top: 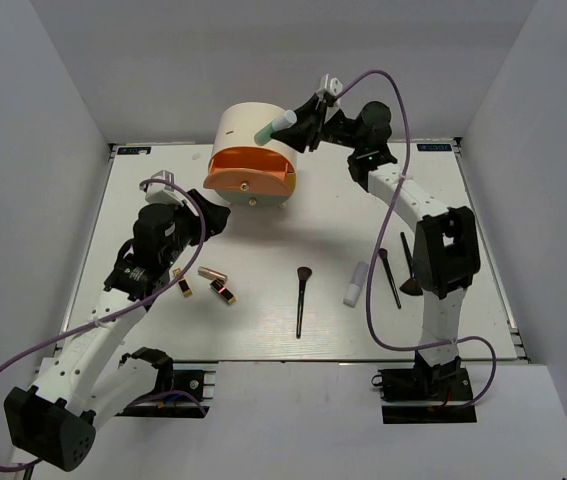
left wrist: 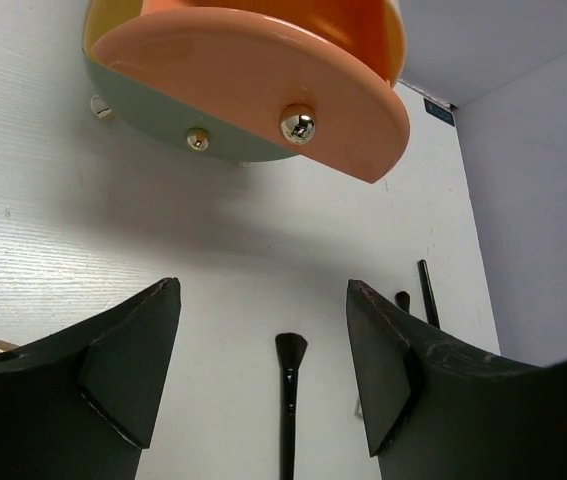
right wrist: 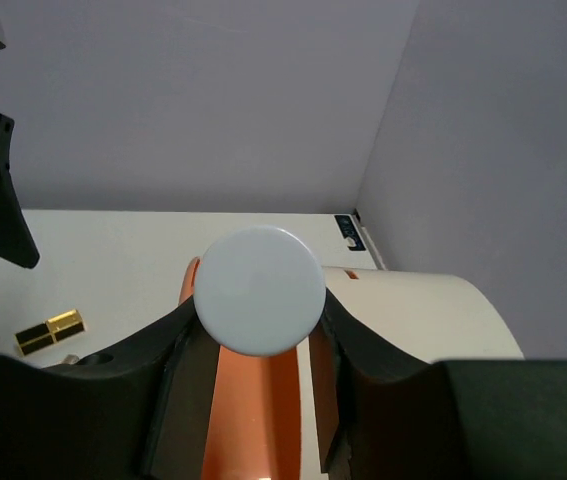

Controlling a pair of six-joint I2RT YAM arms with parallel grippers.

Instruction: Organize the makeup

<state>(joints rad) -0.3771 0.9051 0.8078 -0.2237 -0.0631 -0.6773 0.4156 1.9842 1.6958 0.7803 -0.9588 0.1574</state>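
Lying nearest the arm bases, most of the makeup waits loose on the worktop (top: pixel 263 230): a black-handled brush (top: pixel 301 300) in the middle, a white tube (top: pixel 355 283) to its right with two more brushes (top: pixel 390 275) beside it, and the lipsticks (top: pixel 213 273) to the left. Just beyond the lipsticks, the left gripper (left wrist: pixel 263 380) hangs spread and empty, facing the knobbed orange drawer (top: pixel 251 178) of the cream box (top: pixel 243 125) without touching it.

Farthest back, the right gripper (top: pixel 298 122) pinches the green-capped bottle (right wrist: pixel 260 290) and holds it tilted in the air over the box, cap end pointing down towards the drawer. The step in hand looks like stowing this bottle. To do it well, the right arm should bring the cap end down inside the drawer's open part rather than over the box's closed top, lower until the bottle is nearly resting, and only then let go. The left gripper is well placed to steady the drawer if it swings.
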